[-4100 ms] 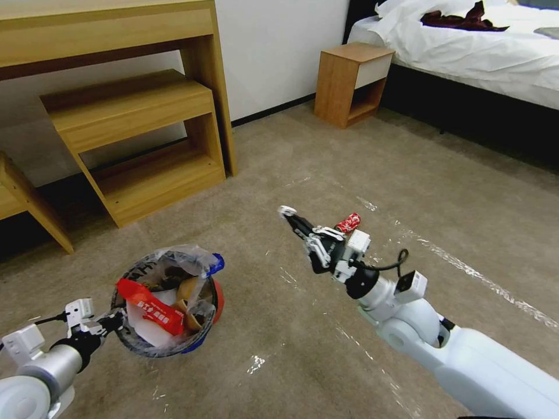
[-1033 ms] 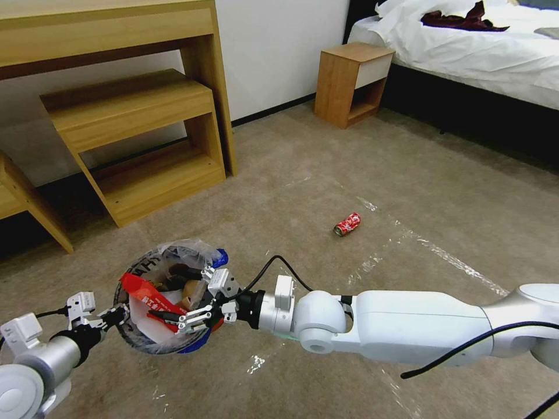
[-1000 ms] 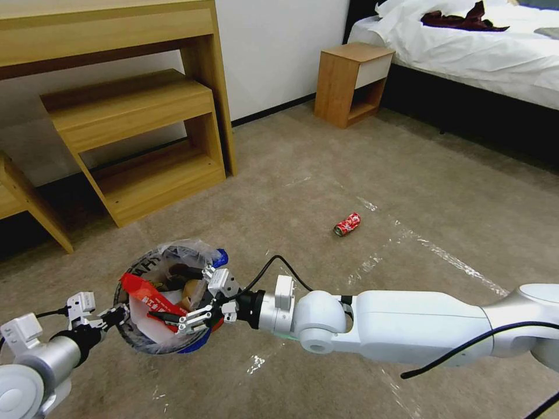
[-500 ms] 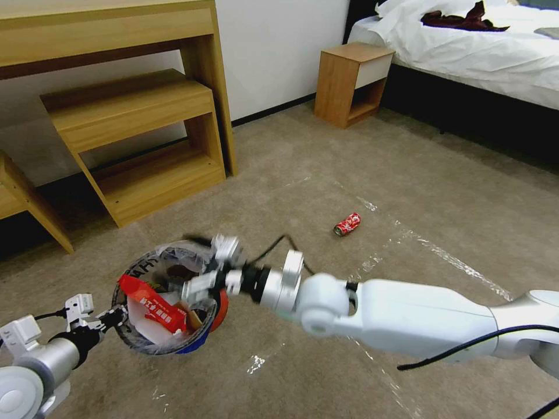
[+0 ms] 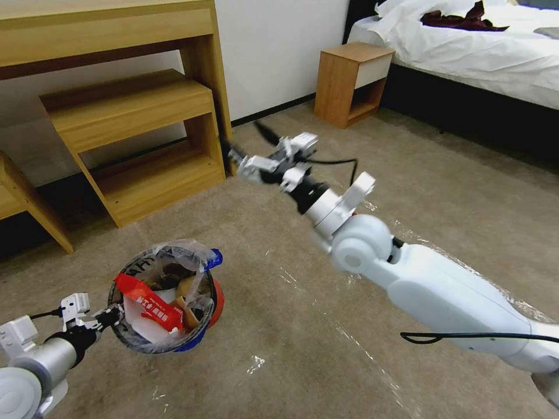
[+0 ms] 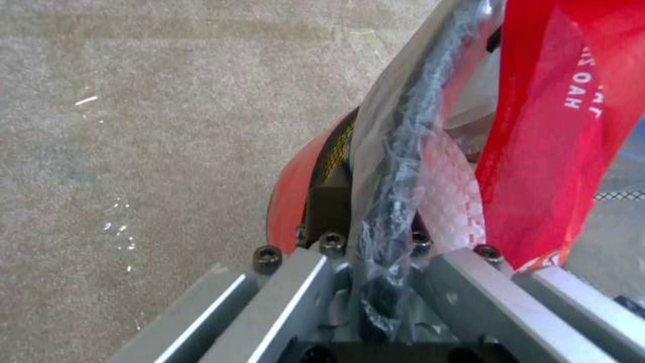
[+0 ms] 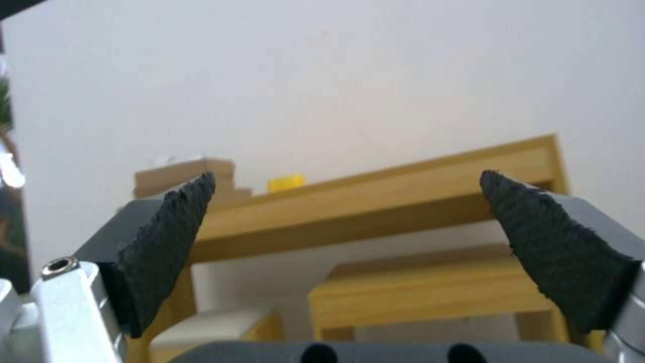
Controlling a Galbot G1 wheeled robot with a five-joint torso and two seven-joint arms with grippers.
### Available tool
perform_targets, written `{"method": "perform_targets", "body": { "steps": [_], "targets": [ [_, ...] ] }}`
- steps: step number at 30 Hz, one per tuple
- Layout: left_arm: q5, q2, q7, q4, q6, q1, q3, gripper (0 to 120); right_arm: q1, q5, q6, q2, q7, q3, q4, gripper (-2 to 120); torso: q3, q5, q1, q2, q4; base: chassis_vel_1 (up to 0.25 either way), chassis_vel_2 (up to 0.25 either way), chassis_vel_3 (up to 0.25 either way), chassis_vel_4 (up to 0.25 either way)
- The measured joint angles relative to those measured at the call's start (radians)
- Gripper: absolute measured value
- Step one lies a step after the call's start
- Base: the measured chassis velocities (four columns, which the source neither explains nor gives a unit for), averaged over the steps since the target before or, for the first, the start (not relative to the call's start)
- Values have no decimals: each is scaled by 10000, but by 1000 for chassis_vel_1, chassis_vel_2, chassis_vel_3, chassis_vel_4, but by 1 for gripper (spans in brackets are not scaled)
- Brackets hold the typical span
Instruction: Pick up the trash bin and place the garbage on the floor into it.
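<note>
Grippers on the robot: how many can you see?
2. The left gripper is low on the robot's left, clamped on the trash bin's black rim. The right gripper is raised in the air, open and empty, in front of the wooden desk.

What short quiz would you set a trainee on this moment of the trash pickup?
1. True or false: the right end effector is open, with nothing between its fingers.
2. Where does the left end effector grip the trash bin? A: its rim. B: its base. C: a handle on its side.
3. Fill in: the bin is lined with a ____.

Key: 1 true. 2 A. 3 clear plastic bag.
</note>
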Motion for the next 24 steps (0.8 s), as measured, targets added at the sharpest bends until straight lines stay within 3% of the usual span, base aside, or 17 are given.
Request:
{"method": "perform_targets", "body": {
  "steps": [12, 17, 24],
  "targets": [
    [7, -48, 22, -10, -13, 51, -116, 0, -354, 33, 155, -306, -1, 286, 150, 100, 0, -1, 0, 1, 0, 0, 0, 0, 0],
    [34, -145, 25, -13, -27, 64, -205, 0, -1173, -43, 142, -362, 87, 1512, 152, 100, 0, -1, 0, 1, 1, 0, 0, 0, 0],
    [348, -303, 191, -33, -118, -57, -298, 0, -4069, -1436, -94, -436, 490, 5631, 320, 100, 0, 0, 0, 1, -3, 0, 0, 0, 0]
  ]
}}
